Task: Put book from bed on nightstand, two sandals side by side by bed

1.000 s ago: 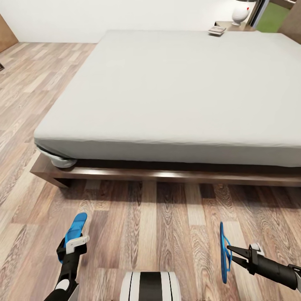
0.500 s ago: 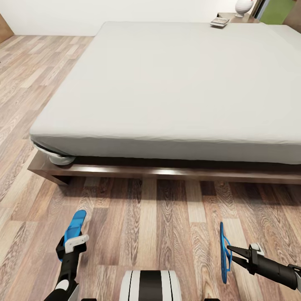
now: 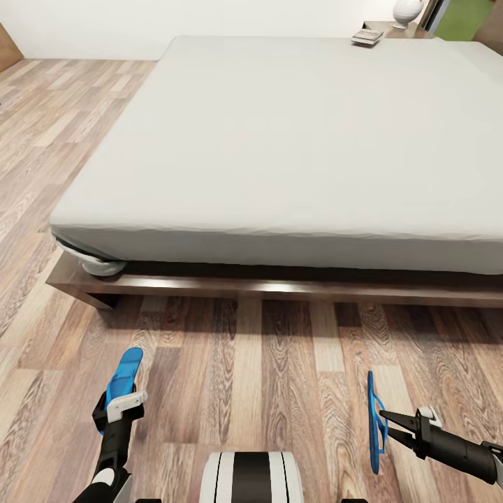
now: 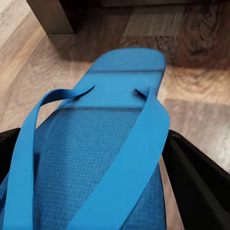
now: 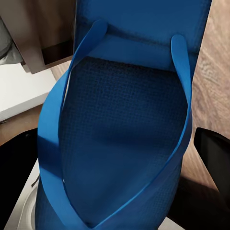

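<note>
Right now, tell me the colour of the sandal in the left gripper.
Bright blue, sole and straps alike: the sandal shows best in the left wrist view, held by the left gripper.

We see a light brown wood-plank floor running in front of and beside the bed. Beyond the bed stands a plain white wall, with a white vase past its far corner.

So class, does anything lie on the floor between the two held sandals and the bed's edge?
Nothing visible: bare floor separates the left sandal and right sandal from the bed.
</note>
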Motion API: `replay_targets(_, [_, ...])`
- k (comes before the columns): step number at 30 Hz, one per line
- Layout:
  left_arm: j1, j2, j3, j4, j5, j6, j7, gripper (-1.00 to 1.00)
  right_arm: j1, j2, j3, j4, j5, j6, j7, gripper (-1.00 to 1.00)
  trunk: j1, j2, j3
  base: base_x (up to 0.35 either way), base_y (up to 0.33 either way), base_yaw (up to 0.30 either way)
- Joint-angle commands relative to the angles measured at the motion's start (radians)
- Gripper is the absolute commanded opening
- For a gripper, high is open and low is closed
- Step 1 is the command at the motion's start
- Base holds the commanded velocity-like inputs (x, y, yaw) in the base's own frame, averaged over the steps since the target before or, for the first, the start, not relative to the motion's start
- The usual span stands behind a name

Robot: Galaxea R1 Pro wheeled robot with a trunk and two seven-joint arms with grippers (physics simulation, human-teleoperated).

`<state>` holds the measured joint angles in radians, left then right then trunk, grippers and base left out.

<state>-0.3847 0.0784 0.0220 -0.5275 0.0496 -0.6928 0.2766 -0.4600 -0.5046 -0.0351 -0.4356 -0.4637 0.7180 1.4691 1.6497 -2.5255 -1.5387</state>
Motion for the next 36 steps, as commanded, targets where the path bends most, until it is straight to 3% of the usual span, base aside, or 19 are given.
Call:
replay_targets(1, [0.0,0.001,-0.002,0.0,0.004,-0.012,0.003,-1.0,0.0,0.0,0.0,0.0,-0.003,0.011,0.002,-1.0,0.0,0.0,-0.001,0.0,0.0,0.0])
replay_targets(9, [0.0,0.001,-0.002,-0.003,0.004,-0.039,0.014,-1.0,0.0,0.0,0.0,0.0,-0.002,0.011,0.002,-1.0,0.0,0.0,-0.001,0.0,0.0,0.0])
replay_targets(15, [0.0,0.001,-0.002,-0.003,0.004,-0.04,0.07,-1.0,0.0,0.0,0.0,0.0,-0.002,0.011,0.002,-1.0,0.003,-0.002,-0.024,0.0,0.0,0.0])
replay_targets(28, [0.0,0.001,-0.002,-0.002,0.003,-0.04,0.076,-1.0,0.0,0.0,0.0,0.0,-0.002,0.011,0.002,-1.0,0.008,-0.005,-0.074,0.0,0.0,0.0])
replay_targets(36, [0.0,0.001,-0.002,-0.001,0.003,-0.038,0.075,-1.0,0.0,0.0,0.0,0.0,-0.002,0.011,0.002,-1.0,0.008,-0.005,-0.074,0.0,0.0,0.0])
